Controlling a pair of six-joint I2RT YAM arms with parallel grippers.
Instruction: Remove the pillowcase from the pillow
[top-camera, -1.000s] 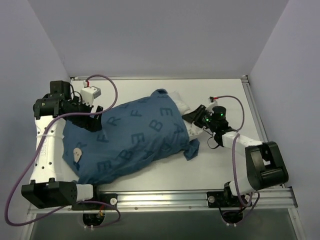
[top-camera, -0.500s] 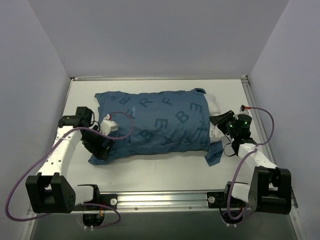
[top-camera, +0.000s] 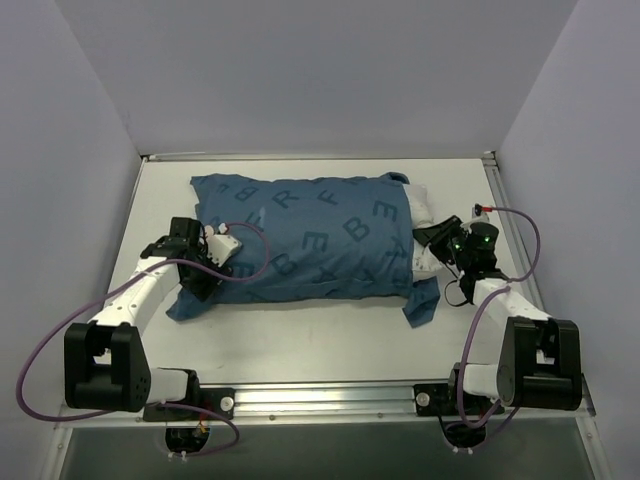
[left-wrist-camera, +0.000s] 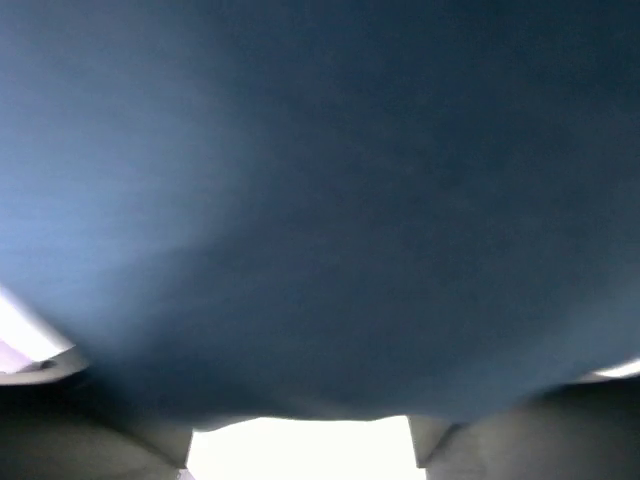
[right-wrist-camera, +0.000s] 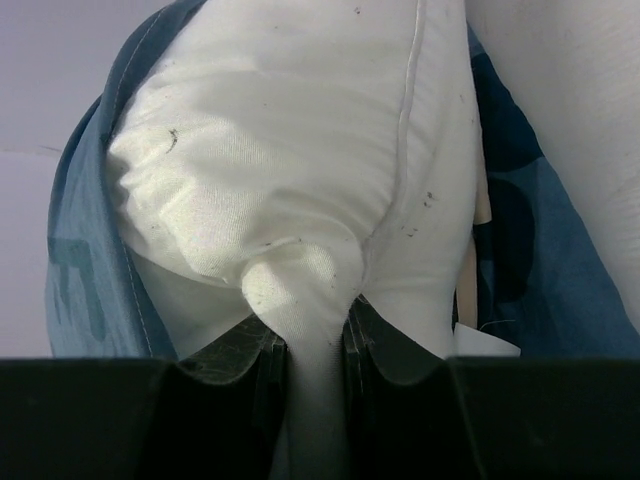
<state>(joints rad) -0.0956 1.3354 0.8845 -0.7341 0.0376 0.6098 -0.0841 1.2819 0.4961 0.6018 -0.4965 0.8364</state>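
**Position.** The large dark blue fabric pillowcase printed with darker letters (top-camera: 310, 240) lies on the white table (top-camera: 300, 345), its long axis running left to right. The plump white rectangular pillow (top-camera: 421, 212) is almost wholly inside it; only a white end bulges out of the pillowcase's right-hand mouth.

**Right gripper** (right-wrist-camera: 308, 345). It is at the pillowcase's right end, and its fingers are clamped on a pinched fold of the white pillow. Blue fabric hangs on both sides of the pinch, outside it.

**Left gripper** (top-camera: 205, 262). It is at the pillowcase's opposite, left end, low against the cloth. The wrist view is filled with blurred blue fabric (left-wrist-camera: 320, 200), so it cannot be determined whether the fingers are gripping it.

**Assessment.** The two ends lie along one axis, each with its own arm nearest. Separation would call for a pull along that axis, with the cover going leftward and the pillow anchored at the right.
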